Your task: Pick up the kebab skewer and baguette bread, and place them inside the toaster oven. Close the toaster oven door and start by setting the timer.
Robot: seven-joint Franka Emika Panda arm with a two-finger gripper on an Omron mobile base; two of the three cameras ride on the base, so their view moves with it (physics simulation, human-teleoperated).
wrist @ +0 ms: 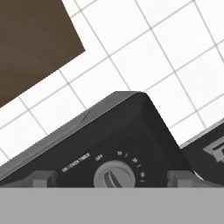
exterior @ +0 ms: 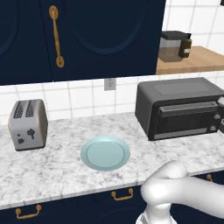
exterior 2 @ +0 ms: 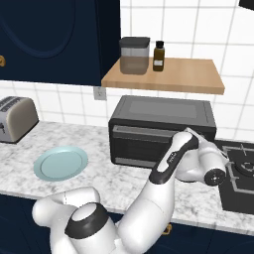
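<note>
The dark grey toaster oven stands on the marble counter against the tiled wall. Its door is shut. My arm reaches to the oven's right front, where the knobs are. In the hand view the round timer knob, with an OFF mark and minute numbers around it, sits just ahead of my gripper. The gripper is open, one dark fingertip on each side of the knob and clear of it. The kebab skewer and the baguette bread are out of view.
A light blue plate with nothing on it lies left of the oven. A silver two-slot toaster stands at the far left. A stove is to the oven's right. A wooden shelf holds a jar and a bottle.
</note>
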